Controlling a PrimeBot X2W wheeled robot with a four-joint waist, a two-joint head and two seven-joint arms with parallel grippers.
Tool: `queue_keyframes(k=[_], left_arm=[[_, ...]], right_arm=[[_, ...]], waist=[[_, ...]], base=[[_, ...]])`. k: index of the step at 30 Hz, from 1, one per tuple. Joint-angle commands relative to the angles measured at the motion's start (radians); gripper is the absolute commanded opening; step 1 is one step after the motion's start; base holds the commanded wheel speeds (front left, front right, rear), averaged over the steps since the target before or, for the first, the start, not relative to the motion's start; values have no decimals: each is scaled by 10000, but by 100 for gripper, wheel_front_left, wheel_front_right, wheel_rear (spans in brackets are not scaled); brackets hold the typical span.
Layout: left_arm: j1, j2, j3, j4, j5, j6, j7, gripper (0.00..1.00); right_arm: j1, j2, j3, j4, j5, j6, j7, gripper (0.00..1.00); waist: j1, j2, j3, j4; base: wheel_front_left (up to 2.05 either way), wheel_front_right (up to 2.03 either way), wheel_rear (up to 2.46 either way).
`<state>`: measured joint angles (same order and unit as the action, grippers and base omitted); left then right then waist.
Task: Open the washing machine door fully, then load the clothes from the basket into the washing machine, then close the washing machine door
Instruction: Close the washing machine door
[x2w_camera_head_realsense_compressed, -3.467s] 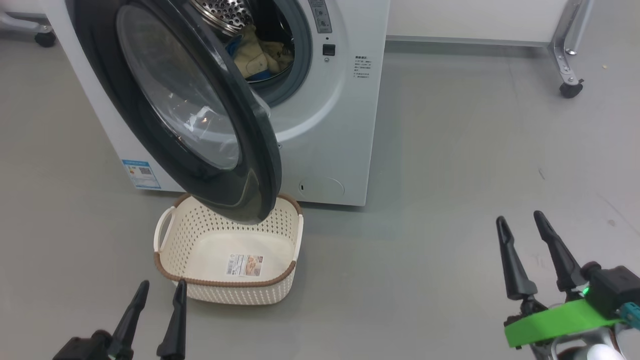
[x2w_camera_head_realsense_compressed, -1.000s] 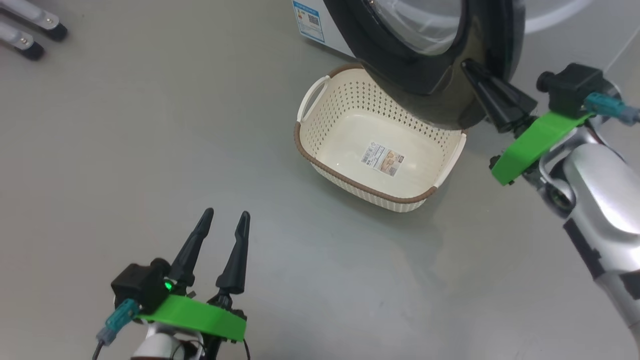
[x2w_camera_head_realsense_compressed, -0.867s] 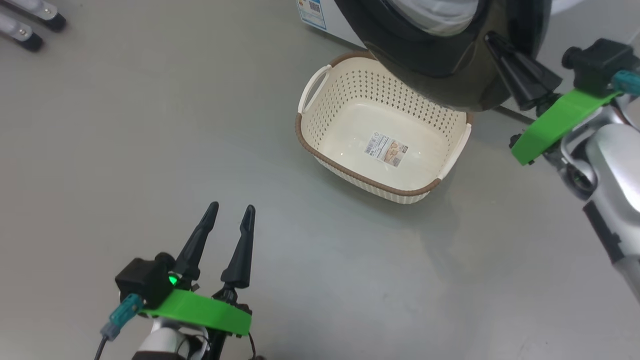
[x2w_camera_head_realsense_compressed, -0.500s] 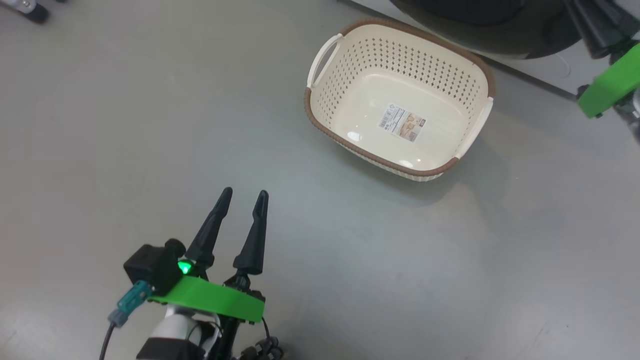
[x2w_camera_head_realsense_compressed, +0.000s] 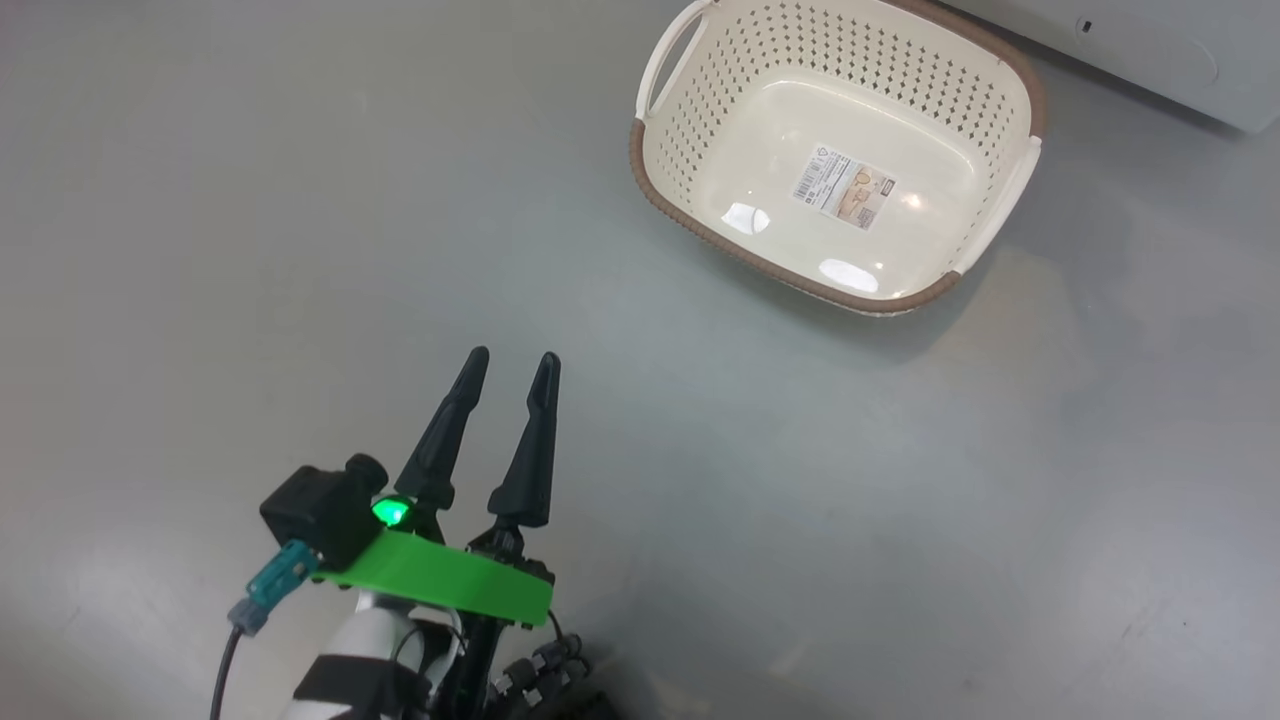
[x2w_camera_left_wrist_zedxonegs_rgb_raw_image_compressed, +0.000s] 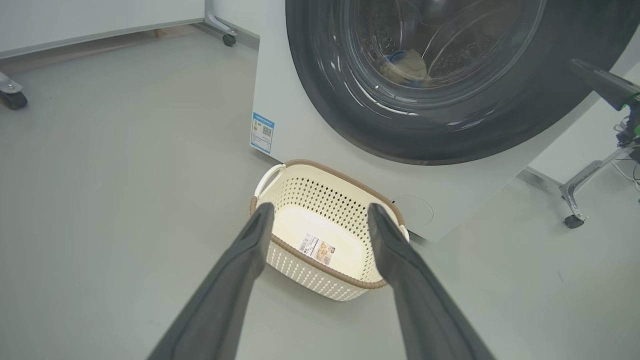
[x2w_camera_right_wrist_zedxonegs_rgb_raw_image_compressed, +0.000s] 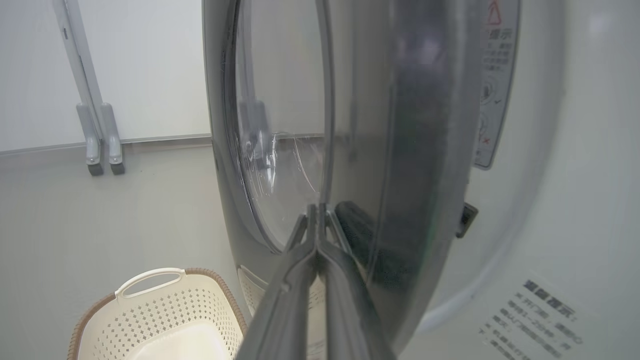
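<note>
The basket (x2w_camera_head_realsense_compressed: 990, 215) stands empty on the grey floor, its label showing on the bottom. My left gripper (x2w_camera_head_realsense_compressed: 513, 357) hovers open over bare floor, short of the basket (x2w_camera_left_wrist_zedxonegs_rgb_raw_image_compressed: 385, 212). In the left wrist view my left gripper (x2w_camera_left_wrist_zedxonegs_rgb_raw_image_compressed: 320, 207) points at the basket and the washing machine (x2w_camera_left_wrist_zedxonegs_rgb_raw_image_compressed: 280, 75). The washing machine door (x2w_camera_left_wrist_zedxonegs_rgb_raw_image_compressed: 500, 130) is swung almost against the machine's front. The clothes (x2w_camera_left_wrist_zedxonegs_rgb_raw_image_compressed: 405, 67) lie inside, seen through the glass. My right gripper (x2w_camera_right_wrist_zedxonegs_rgb_raw_image_compressed: 316, 207) is shut, its tips against the outer face of the door (x2w_camera_right_wrist_zedxonegs_rgb_raw_image_compressed: 415, 150), which stands slightly ajar.
A blue sticker (x2w_camera_left_wrist_zedxonegs_rgb_raw_image_compressed: 262, 132) marks the machine's lower front. A metal frame leg on a castor (x2w_camera_left_wrist_zedxonegs_rgb_raw_image_compressed: 572, 220) stands right of the machine, another castor (x2w_camera_left_wrist_zedxonegs_rgb_raw_image_compressed: 12, 97) far left. Pale legs (x2w_camera_right_wrist_zedxonegs_rgb_raw_image_compressed: 97, 150) stand by the wall behind. The basket (x2w_camera_right_wrist_zedxonegs_rgb_raw_image_compressed: 165, 310) sits just below the door.
The head camera has tilted down, so the door and right arm left that view. Since the earliest frame, the right gripper shut and came against the door, which swung toward the machine.
</note>
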<state>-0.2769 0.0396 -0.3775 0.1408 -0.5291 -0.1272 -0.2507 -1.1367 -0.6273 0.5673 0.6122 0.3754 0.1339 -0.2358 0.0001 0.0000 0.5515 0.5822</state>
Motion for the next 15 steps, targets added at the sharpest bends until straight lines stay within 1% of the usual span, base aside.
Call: queue_keyframes(k=[1,7,11,15], left_arm=[[5,141,287,-292,-4,-34,-111,100],[-56,116,274,-324,37,-35,-111,100],[-68,111,273,-350,-23,-35,-111,100],[-64,109,260,-381,-88,-35,-111,100]], right_arm=[[-419,-276,48,-129,-6,-32,118,0],[-1389,-561,185,240,-44,-32,190,0],[-1936,-521,-1,635,-210,-32,143,0],[-2196,-425,37,955,-317,-32,83,0]], waist=[[-1,0,122,14],[-1,0,356,17],[-1,0,474,17],[-1,0,502,15]], base=[[0,0,0],[0,0,0],[0,0,0],[0,0,0]])
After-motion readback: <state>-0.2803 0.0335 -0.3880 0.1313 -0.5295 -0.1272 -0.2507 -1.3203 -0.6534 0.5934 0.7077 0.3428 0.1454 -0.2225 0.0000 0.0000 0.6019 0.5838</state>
